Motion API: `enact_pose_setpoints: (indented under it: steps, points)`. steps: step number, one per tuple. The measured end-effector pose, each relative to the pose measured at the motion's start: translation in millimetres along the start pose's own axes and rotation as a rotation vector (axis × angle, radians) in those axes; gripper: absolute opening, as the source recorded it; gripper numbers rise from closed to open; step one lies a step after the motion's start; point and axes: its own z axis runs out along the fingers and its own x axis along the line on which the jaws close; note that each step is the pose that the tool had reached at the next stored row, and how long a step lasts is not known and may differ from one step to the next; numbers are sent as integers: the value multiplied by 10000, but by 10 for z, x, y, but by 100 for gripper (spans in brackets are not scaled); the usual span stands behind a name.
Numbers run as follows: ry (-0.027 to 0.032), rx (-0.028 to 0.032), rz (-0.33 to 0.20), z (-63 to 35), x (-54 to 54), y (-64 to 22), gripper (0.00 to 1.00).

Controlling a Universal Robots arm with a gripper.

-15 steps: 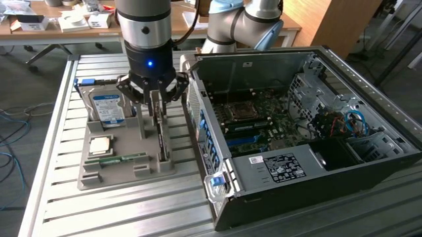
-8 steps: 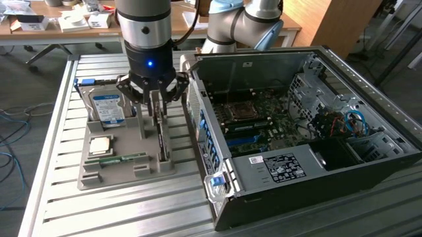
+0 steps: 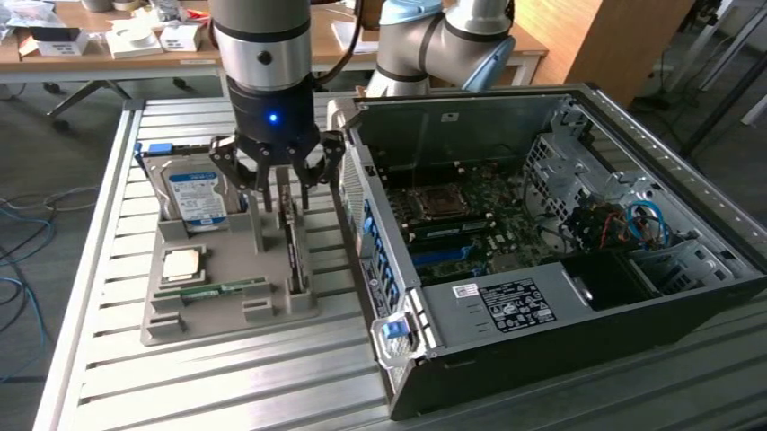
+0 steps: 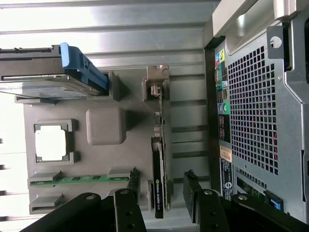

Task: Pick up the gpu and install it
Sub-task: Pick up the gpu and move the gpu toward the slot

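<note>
Grey tray (image 3: pixel 180 330): we see it in the lower left of the exterior view, on the slatted metal table (image 3: pixel 240 391); it carries the parts.
Black card, the gpu (image 3: pixel 293 247): it stands on its long edge in a slot on the tray's side nearest the computer case (image 3: pixel 576 382), left of the frame's centre; it is not lifted.
Arm's gripper (image 3: pixel 282 190): it hangs directly over the gpu and points down.
Pincer: wide. In the wrist view one finger (image 4: pixel 128 205) is on each side of the card with a gap on both sides, so nothing is held.
Neighbours: the hard drive (image 3: pixel 196 193) stands just beside the gripper, toward the exterior view's left; the memory stick (image 3: pixel 222 289) lies lower in the tray.
Step in hand: we judge it is the pick-up, with the card straddled but not gripped.
What the grip calls for: in our opinion, both pads must meet the flat faces evenly and the pull must go straight up, otherwise the thin card could tilt or jam.
Install: not begun; the case lies open at centre right.
</note>
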Motion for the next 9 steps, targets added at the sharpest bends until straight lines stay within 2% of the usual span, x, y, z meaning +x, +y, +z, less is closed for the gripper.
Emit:
enact_pose_setpoints:
  steps: [9]
  points:
    - [4, 4, 0, 161, 4, -8, 49]
